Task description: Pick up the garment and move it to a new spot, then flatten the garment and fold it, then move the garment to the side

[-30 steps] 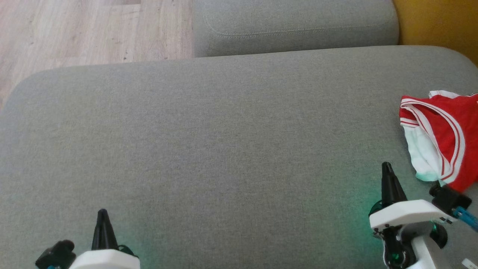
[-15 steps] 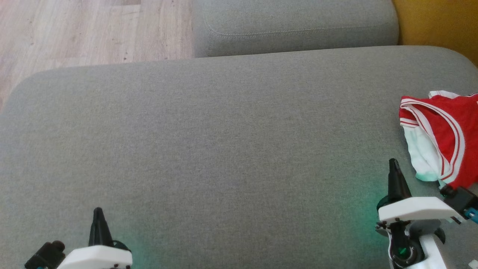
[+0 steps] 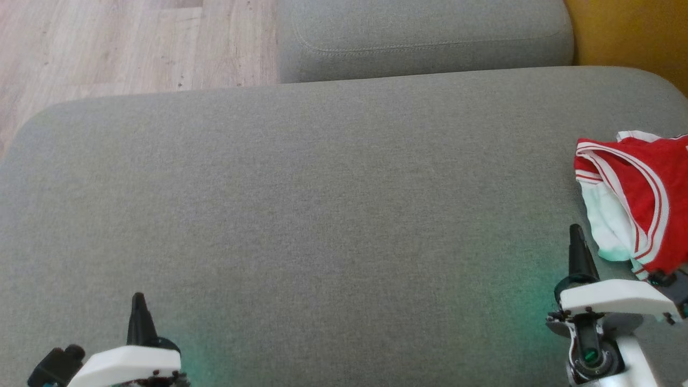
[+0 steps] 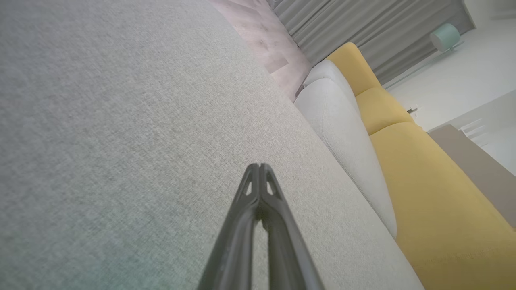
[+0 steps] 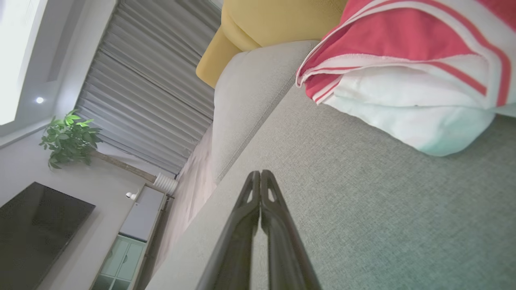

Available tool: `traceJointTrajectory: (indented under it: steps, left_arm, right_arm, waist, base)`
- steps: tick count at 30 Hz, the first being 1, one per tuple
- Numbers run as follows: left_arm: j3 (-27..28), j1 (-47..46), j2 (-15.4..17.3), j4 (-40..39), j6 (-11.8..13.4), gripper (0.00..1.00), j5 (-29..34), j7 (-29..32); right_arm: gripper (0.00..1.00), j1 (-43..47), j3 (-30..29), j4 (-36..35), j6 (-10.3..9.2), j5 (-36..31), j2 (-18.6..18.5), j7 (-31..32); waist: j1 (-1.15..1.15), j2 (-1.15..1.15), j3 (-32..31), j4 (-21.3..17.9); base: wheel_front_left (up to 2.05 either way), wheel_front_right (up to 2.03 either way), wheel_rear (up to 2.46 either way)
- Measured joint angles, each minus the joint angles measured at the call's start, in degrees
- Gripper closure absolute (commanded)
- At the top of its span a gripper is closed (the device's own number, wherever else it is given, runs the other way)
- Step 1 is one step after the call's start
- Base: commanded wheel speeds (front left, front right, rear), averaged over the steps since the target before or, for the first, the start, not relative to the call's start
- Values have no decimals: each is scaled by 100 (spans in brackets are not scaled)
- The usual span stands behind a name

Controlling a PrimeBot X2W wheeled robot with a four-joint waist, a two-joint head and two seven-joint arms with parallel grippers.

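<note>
The garment is a crumpled red and white piece with striped trim, lying at the right edge of the grey cushion; the right wrist view has the garment at its upper right. Just left of and below its white part stands my right gripper, shut and empty, not touching the cloth. In its own view the right gripper hovers over bare grey fabric. My left gripper is at the lower left, shut with nothing in it; the left gripper points across the bare cushion.
A second grey cushion lies beyond the far edge, with wooden floor to its left and a yellow sofa part at the top right. The room beyond has a curtain, a plant and a dark screen.
My right gripper has shifted rightward and slightly up the head view, closer to the garment's white edge. The left gripper drifted a little left. The garment has not moved.
</note>
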Motion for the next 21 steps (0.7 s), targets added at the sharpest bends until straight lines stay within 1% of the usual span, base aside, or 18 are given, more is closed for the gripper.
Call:
traceJointTrajectory:
  steps: [3, 11, 13, 21]
  left_arm:
    - [5, -20, 0, -15, -46, 100, -190, 49]
    - [27, -91, 0, -58, -52, 100, -708, 181]
    - [34, -96, 1, -83, -97, 100, -833, 220]
    - [93, -97, 0, -132, -146, 100, -1346, 332]
  right_arm:
    - [100, 9, -23, -42, 0, 205, 0, 55]
    - [100, 106, -109, -157, 0, 714, 0, 203]
    - [100, 106, -134, -200, 0, 857, 0, 226]
    - [100, 107, -187, -303, 0, 1371, 0, 350]
  waist:
    - [0, 0, -2, 0]
    - [0, 0, -5, -1]
    - [0, 0, -6, -1]
    - [0, 0, -10, -1]
  base:
    - [0, 0, 0]
    - [0, 0, 0]
    - [0, 0, 0]
    - [0, 0, 0]
